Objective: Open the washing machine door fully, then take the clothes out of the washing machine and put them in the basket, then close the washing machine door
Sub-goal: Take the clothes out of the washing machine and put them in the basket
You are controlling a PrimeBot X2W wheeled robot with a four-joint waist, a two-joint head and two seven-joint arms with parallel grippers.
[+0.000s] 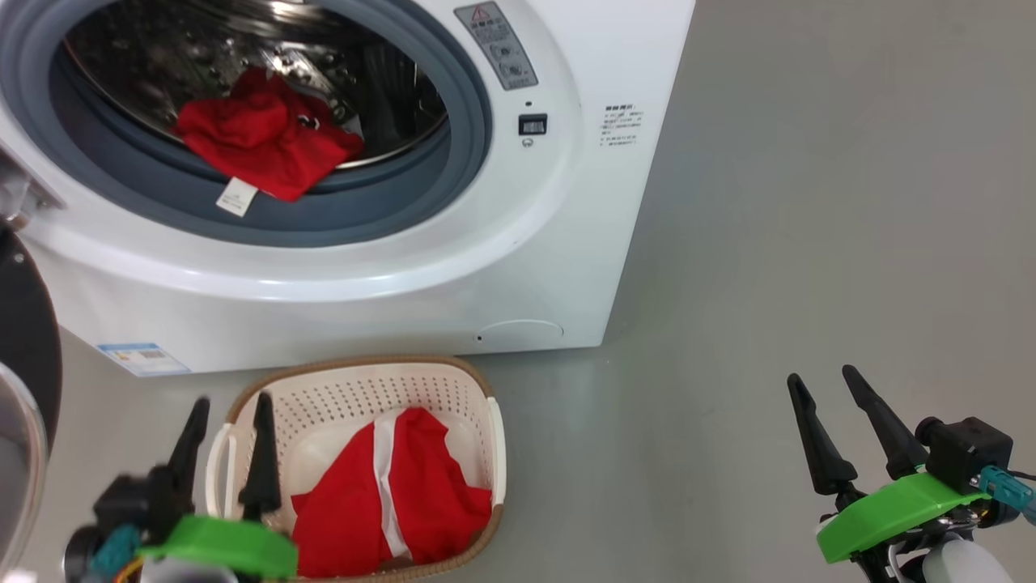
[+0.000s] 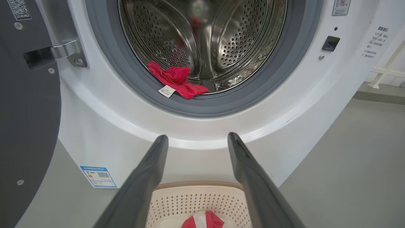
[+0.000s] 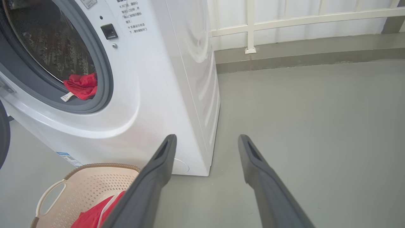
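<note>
I'm seeing the washing machine door (image 2: 25, 126) open, far left. One red garment (image 1: 388, 502) is lying in the basket (image 1: 356, 366), lower centre. A second red garment (image 1: 263, 138) is waiting at the lip of the drum (image 1: 146, 65), upper left. Left gripper (image 1: 232, 400) and right gripper (image 1: 822, 375) are hanging open, empty.

Floor (image 1: 809, 202) was plain grey, matte, with a slight sheen. White railing (image 3: 300, 19) ran along the back, above a low grey kerb (image 3: 316, 47) (one post foot sat on the kerb top). Pale wall (image 3: 284, 8) stood behind it.
</note>
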